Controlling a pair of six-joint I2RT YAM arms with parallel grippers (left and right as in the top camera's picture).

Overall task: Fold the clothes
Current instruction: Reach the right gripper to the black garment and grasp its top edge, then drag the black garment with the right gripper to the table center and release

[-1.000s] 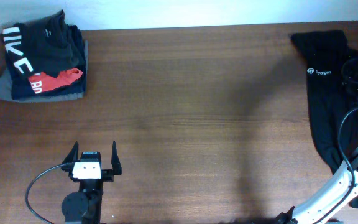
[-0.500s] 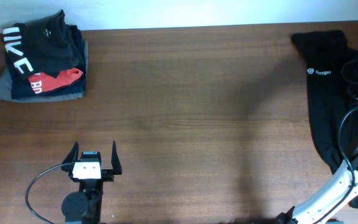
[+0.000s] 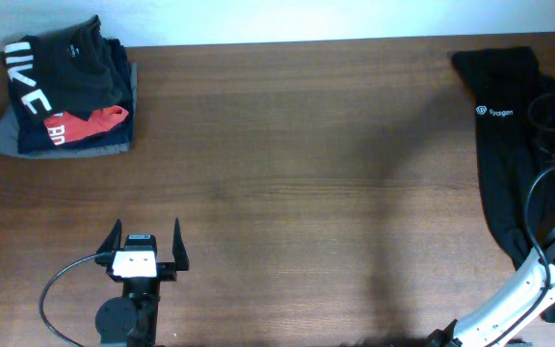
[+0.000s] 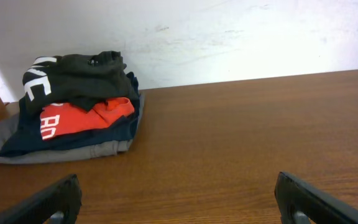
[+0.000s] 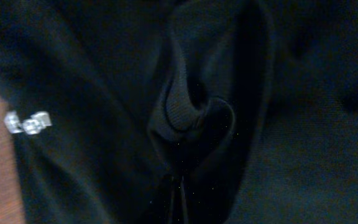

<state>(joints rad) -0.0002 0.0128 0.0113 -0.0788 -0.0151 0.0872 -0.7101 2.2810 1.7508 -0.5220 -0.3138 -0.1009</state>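
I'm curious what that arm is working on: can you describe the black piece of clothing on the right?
The black garment is plain, soft-looking fabric, lying unfolded and rumpled in a long strip along the table's right edge, partly out of frame. A small white round logo with lettering sits near its far end. The right gripper pinches a puckered fold.

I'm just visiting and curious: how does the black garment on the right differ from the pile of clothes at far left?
The black garment lies loose and unfolded; the pile is folded and stacked. The garment is plain black with a small white logo; the pile shows big white letters, red and grey. Both rest on the wooden table.
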